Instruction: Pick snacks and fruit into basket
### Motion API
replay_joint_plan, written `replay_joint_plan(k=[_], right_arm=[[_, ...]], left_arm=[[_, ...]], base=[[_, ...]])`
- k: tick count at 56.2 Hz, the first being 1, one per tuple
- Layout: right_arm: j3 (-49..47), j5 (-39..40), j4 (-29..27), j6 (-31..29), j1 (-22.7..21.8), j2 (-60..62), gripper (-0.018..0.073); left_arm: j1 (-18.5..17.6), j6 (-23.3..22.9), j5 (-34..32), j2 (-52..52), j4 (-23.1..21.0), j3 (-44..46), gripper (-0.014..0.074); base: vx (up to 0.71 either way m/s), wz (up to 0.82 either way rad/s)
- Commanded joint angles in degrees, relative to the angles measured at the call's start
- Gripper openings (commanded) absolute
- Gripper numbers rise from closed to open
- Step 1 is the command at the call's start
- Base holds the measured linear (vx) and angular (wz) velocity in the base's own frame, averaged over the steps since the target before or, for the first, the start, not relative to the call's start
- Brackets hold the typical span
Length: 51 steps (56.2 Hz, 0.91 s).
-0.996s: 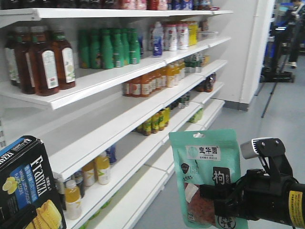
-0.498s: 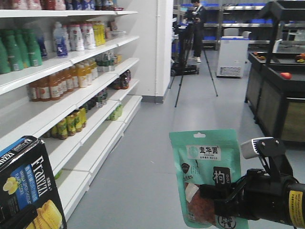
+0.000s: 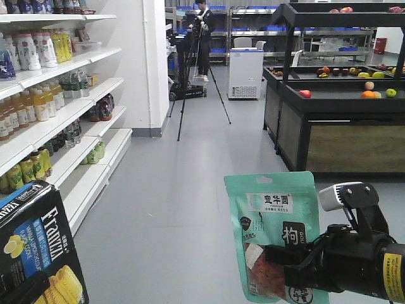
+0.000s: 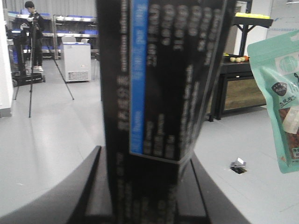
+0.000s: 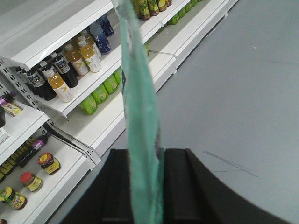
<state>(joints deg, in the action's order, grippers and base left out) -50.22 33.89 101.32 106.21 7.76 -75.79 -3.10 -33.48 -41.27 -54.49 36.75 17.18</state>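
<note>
A black-and-blue "Franzzi" box [image 3: 38,253] stands upright at the lower left, and my left gripper [image 4: 145,156] is shut on it, a finger on each side. The box [image 4: 159,79] fills the middle of the left wrist view. My right gripper [image 3: 285,266] is shut on the lower part of a mint-green pouch [image 3: 275,234], which it holds upright at the lower right. The right wrist view shows the pouch [image 5: 140,93] edge-on between the fingers of the right gripper [image 5: 142,154]. Fruit [image 3: 369,94] lies on a dark stand far to the right. The basket is out of view.
White shelves of drink bottles [image 3: 38,101] run along the left. A dark produce stand [image 3: 342,126] is at the right. A person with a tripod [image 3: 196,57] and a white freezer [image 3: 245,73] are at the far end. A small object [image 4: 238,165] lies on the grey floor.
The front view has swung right: the shelves slid off to the left and the produce stand with fruit came into sight. Both grippers still hold their snacks in the same place.
</note>
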Motion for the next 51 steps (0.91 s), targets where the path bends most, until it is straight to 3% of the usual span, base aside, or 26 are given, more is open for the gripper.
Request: replay_joint_plan(k=[1, 23, 51], right_arm=[[-1.64, -0.02, -2.84, -0.7, -0.17, 1.87, -0.001], [-1.64, -0.02, -2.84, -0.7, -0.17, 1.87, -0.001], [-1.64, -0.02, -2.84, -0.7, -0.17, 1.87, -0.001]], left_arm=[[0.16, -0.41, -4.97, 0.71, -2.16, 1.65, 0.0003], [0.1, -0.41, -4.97, 0.71, -2.16, 1.65, 0.0003], [0.1, -0.41, -4.97, 0.71, -2.16, 1.65, 0.0003]], base=[[-0.01, -0.21], [0.06, -0.26], [0.19, -0.56]])
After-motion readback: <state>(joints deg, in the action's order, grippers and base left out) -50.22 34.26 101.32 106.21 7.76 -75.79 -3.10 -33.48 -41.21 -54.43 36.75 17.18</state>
